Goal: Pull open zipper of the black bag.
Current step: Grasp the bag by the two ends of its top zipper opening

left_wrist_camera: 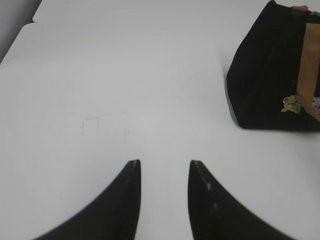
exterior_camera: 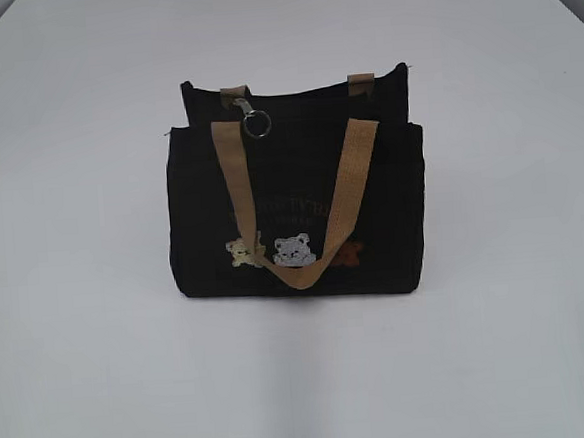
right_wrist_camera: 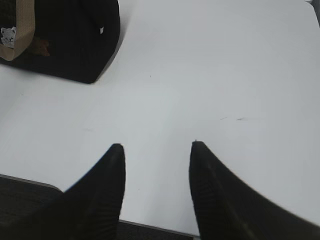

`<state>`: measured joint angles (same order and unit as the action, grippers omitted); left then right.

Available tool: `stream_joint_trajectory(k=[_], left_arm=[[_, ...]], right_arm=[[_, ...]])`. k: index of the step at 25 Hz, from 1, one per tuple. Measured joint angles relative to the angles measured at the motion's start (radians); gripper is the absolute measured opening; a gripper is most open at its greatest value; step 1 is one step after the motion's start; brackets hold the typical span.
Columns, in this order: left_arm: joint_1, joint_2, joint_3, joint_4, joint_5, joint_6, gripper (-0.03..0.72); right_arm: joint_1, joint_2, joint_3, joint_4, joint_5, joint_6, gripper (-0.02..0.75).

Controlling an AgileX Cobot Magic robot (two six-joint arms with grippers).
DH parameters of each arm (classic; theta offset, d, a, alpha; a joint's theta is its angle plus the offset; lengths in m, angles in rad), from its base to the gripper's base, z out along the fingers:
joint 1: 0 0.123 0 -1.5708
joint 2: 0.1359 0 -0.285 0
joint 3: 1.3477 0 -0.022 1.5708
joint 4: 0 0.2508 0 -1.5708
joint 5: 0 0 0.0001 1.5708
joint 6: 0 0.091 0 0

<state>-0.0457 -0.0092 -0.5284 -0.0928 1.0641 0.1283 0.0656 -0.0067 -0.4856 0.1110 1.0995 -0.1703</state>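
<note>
white table, faint square mark, small dark scuffs

Faint lettering on the black bag (not legible)

Place: lab-type robot test bench, not a home or shop.
Worktop: plain white worktop, bare and evenly lit, filling nearly every view.
Surround: grey band beyond the far corners; nothing else of the room shows.
Staging: one bag set alone mid-worktop, facing the camera.
Marks: faint pencilled square on the surface, like a placement mark.
</note>
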Motion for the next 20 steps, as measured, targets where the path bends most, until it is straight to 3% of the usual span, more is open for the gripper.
stream_joint_trajectory(k=[20], left_arm=[[0.000, 0.000, 0.000, 0.000, 0.000, 0.000, 0.244]], right_arm=[[0.000, 0.000, 0.000, 0.000, 0.000, 0.000, 0.337]])
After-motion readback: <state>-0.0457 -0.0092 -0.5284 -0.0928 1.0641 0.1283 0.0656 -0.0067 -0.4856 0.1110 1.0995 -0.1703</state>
